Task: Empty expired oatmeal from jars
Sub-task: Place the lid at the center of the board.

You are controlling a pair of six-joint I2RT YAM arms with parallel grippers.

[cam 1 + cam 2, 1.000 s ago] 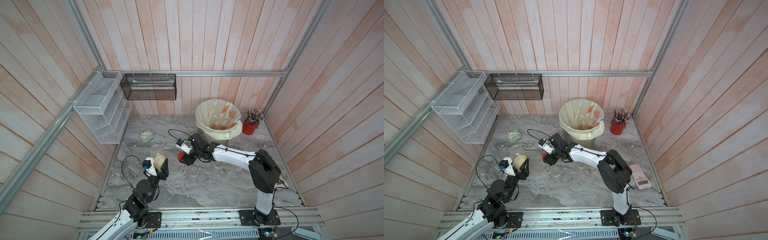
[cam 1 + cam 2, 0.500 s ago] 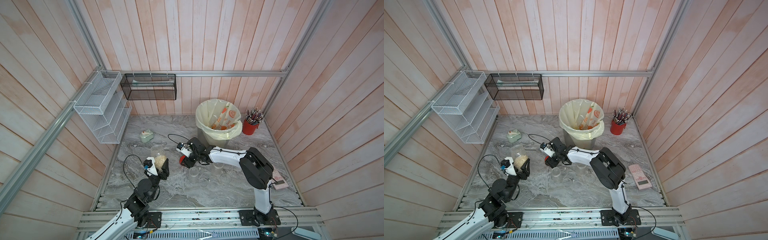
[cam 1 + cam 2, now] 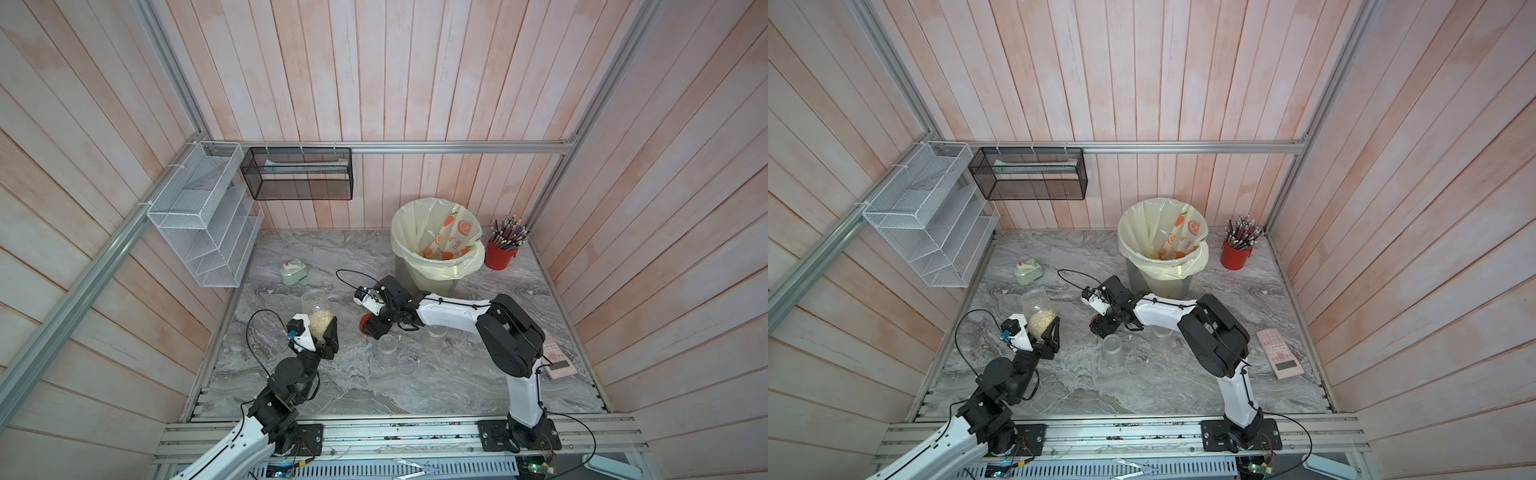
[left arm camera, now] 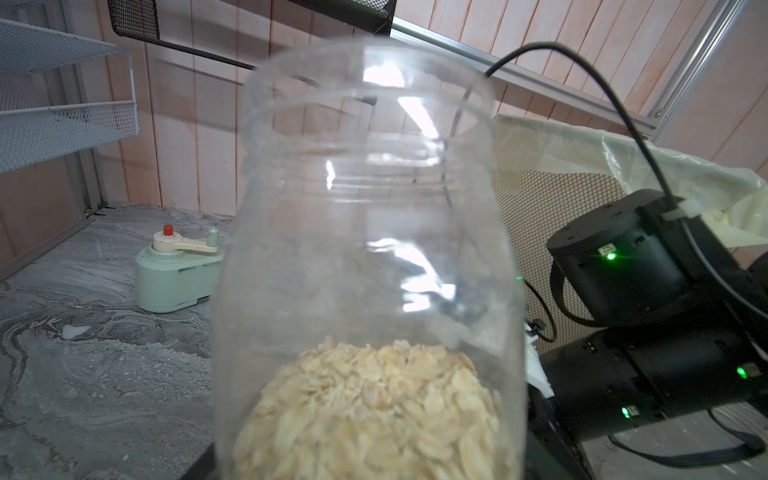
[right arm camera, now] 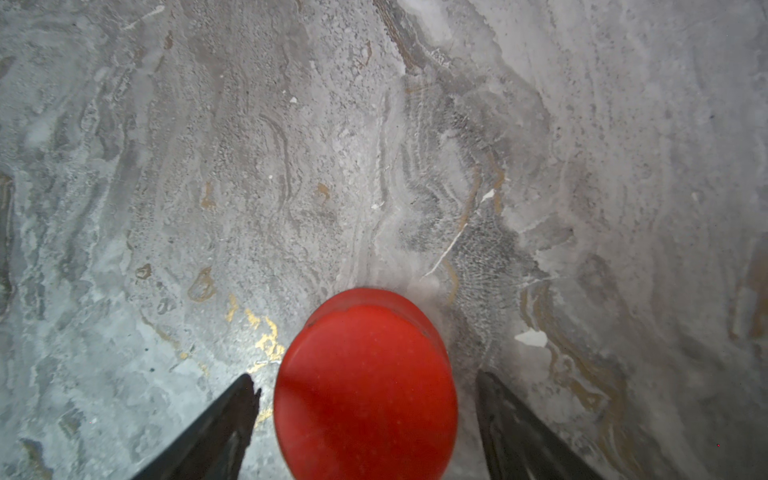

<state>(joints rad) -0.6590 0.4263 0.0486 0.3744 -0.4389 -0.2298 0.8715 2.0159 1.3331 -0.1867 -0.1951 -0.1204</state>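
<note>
My left gripper [image 3: 322, 333] is shut on the base of a clear jar [image 3: 316, 305], which has no lid on it. Pale oatmeal [image 3: 321, 325] fills its lower part. The left wrist view shows that jar [image 4: 365, 232] close up with the oatmeal [image 4: 374, 411] inside. My right gripper [image 5: 365, 380] stands open low over the table [image 5: 291, 166]. A red lid [image 5: 365, 386] lies between its fingers with a gap on each side. In both top views the gripper [image 3: 372, 326] is right of the held jar. Two clear jars [image 3: 386, 350] [image 3: 434, 334] stand beside it, with no oatmeal showing in them.
A grey bin lined with a yellowish bag [image 3: 401, 249] stands behind the right arm, with a red pencil cup [image 3: 498, 257] to its right. A green sharpener [image 3: 293, 272] sits at the back left, a pink calculator [image 3: 557, 358] at the right, and a clear lid [image 3: 407, 365] lies by the jars.
My right gripper has come down a little toward the front, opened and let go of the red lid, which now lies on the table. The left gripper and its jar have not moved.
</note>
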